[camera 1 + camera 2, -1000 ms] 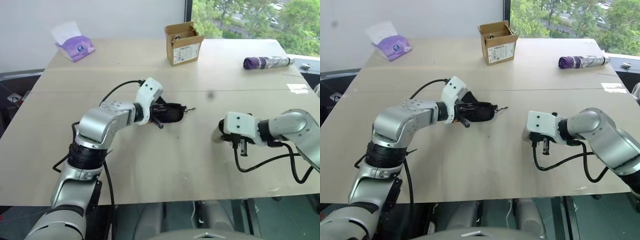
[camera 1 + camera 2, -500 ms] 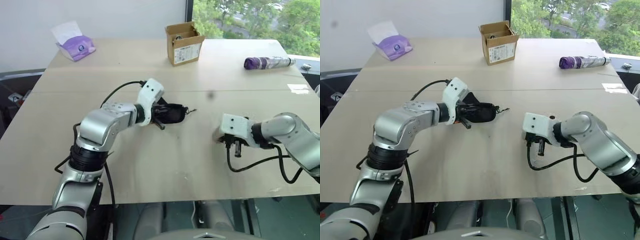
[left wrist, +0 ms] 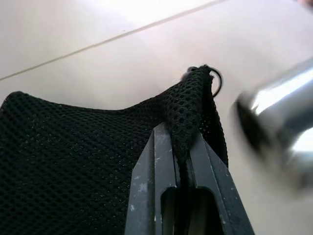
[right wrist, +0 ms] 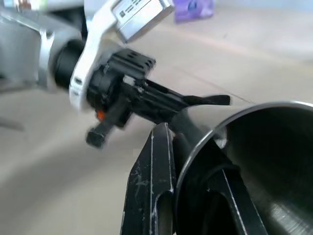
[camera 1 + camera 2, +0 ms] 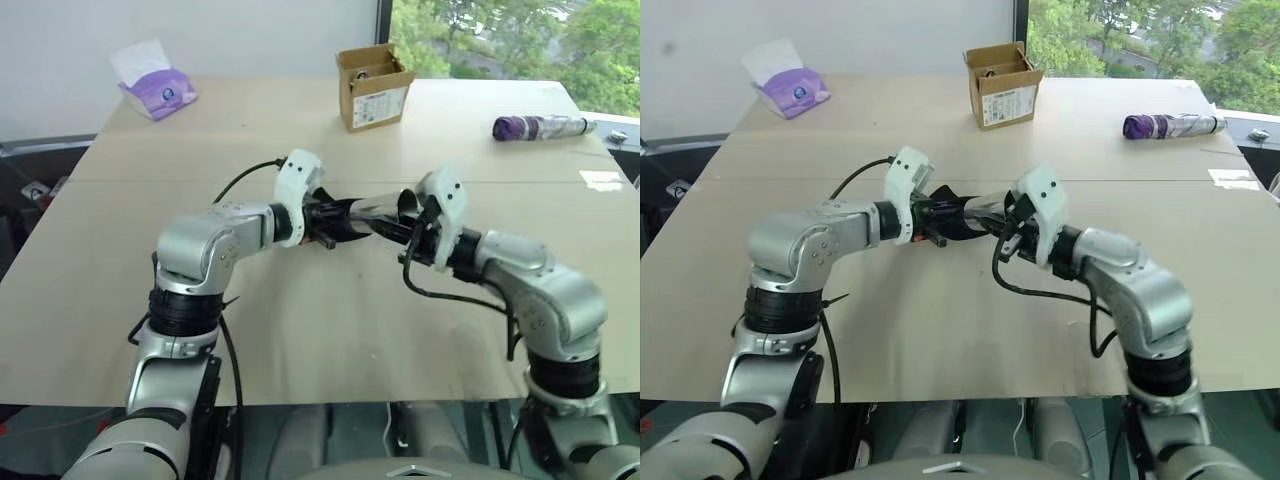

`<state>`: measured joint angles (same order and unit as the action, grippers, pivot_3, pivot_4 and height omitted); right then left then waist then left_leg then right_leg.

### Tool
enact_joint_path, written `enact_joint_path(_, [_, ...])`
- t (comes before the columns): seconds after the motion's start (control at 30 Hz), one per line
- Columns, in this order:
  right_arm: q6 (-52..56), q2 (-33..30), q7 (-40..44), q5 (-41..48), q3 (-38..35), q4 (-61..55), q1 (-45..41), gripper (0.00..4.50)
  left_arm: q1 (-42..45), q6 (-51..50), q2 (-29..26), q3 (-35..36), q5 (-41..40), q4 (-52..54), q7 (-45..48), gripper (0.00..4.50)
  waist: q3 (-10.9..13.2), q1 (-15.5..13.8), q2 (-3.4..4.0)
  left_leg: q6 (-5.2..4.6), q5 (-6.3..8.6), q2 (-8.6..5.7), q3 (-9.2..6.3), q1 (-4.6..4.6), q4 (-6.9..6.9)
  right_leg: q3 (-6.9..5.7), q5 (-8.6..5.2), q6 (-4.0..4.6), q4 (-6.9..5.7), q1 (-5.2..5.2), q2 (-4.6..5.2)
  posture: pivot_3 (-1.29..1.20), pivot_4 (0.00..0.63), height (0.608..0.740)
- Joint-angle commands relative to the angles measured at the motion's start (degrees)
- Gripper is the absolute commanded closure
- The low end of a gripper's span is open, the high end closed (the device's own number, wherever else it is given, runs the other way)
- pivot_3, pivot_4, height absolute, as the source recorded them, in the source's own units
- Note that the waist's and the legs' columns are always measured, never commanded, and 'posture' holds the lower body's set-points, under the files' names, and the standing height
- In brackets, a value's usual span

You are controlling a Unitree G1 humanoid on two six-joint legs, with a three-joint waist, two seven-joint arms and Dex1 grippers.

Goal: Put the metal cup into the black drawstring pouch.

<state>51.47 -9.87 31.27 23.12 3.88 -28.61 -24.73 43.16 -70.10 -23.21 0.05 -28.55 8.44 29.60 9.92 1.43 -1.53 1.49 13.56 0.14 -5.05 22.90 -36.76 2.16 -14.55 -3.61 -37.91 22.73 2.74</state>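
Observation:
My left gripper point(image 5: 325, 216) is shut on the edge of the black drawstring pouch point(image 5: 345, 229) and holds it just above the table's middle. In the left wrist view the mesh fabric point(image 3: 73, 161) is pinched between the fingers point(image 3: 154, 186), and the blurred metal cup point(image 3: 283, 110) is close by. My right gripper point(image 5: 412, 222) is shut on the rim of the metal cup point(image 5: 385, 207), one finger point(image 4: 151, 191) outside and one inside. The cup point(image 4: 264, 161) lies almost level, its base toward the pouch.
An open cardboard box point(image 5: 374, 86) stands at the back of the table. A purple tissue pack point(image 5: 160, 85) lies at the back left, and a purple patterned roll point(image 5: 538, 127) at the back right. A white scrap point(image 5: 600, 180) sits near the right edge.
My right arm has swung left and up from the table, rolling its wrist, and now holds the cup against the pouch. The left gripper has kept its hold on the pouch, hardly moving.

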Motion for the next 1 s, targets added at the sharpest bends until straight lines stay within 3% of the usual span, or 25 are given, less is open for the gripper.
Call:
enact_joint_path(0.03, [-9.65,1.36,-2.22,-3.61,2.54,4.15,0.97,4.48,1.61,-0.05,0.38,0.91,-0.71,0.67,-0.55,4.50,0.00,0.26,0.00,0.00,0.00,0.01,0.01,-0.08,0.00,0.01,0.00,0.00,-0.04,-0.02,-0.02,0.00,0.150,0.740])
enact_joint_path(0.23, [-25.83,4.68,-4.32,-11.32,8.03,18.39,0.76,4.48,0.47,0.03,0.11,-1.70,-0.72,1.90,-0.27,4.50,-0.01,1.05,0.00,0.16,-0.09,0.06,0.03,-0.15,0.07,0.06,0.00,0.01,-0.09,0.00,-0.08,0.00,0.150,0.740])
enact_joint_path(0.53, [-38.40,13.08,1.29,-7.27,6.51,34.18,-0.50,4.48,-2.67,2.02,-0.64,-2.51,0.16,0.88,-0.32,4.50,0.00,0.94,0.01,0.23,-0.13,0.06,0.07,-0.12,0.21,0.14,0.00,0.02,0.01,0.06,-0.07,0.00,0.150,0.740])
enact_joint_path(0.7, [-46.36,14.53,3.64,-8.12,6.20,40.30,-1.75,4.48,-2.76,0.61,-0.31,1.33,-2.06,0.07,-0.36,4.50,0.00,0.98,0.01,0.22,-0.13,0.05,0.06,-0.14,0.20,0.12,0.01,0.02,-0.03,0.05,-0.07,0.00,0.150,0.740])
enact_joint_path(0.87, [-46.15,17.45,1.28,-4.09,1.09,42.97,-3.26,4.48,-2.29,-1.12,-1.04,5.83,-4.61,-0.30,0.07,4.50,0.00,1.04,0.01,0.24,-0.14,0.07,0.04,-0.16,0.21,0.11,0.01,0.02,-0.04,0.06,-0.08,0.00,0.150,0.740])
enact_joint_path(1.0, [-52.21,17.63,-2.72,-10.83,2.84,47.84,-5.71,4.48,0.04,-7.31,1.65,11.37,-8.74,-0.77,-1.67,4.50,0.00,1.00,0.01,0.24,-0.14,0.06,0.04,-0.15,0.21,0.11,0.01,0.02,-0.03,0.06,-0.07,0.00,0.150,0.740])
